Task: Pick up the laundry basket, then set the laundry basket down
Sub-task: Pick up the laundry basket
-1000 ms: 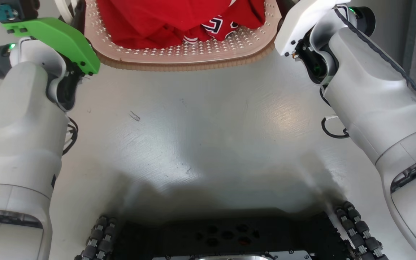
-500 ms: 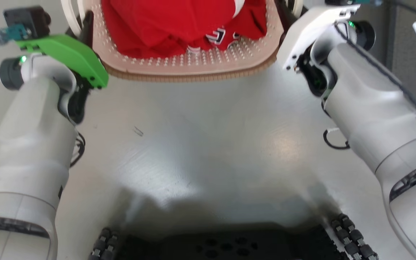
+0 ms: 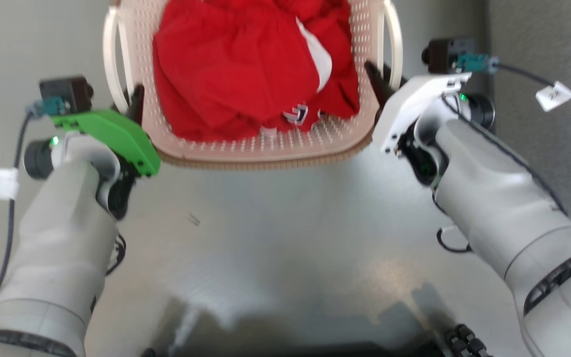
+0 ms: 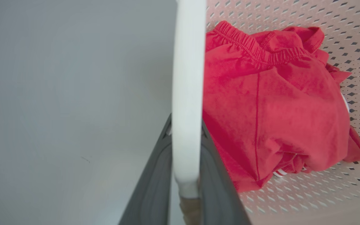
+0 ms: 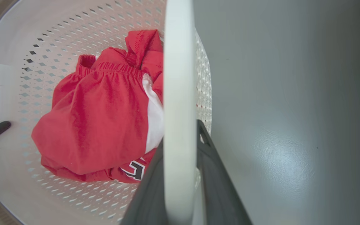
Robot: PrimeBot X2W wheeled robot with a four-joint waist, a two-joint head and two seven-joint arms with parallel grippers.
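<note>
Laundry basket: wrist views show our left gripper and right gripper clamped on its handles. Head view hides that contact.

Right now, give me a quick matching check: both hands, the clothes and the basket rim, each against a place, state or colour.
1 left hand
2 right hand
3 red clothes
4 rim of the laundry basket

A brown
B shut on a basket handle, green wrist cover
C heaped inside the basket
D shut on a basket handle, white wrist cover

Pairs: 1-B, 2-D, 3-C, 4-A
</note>
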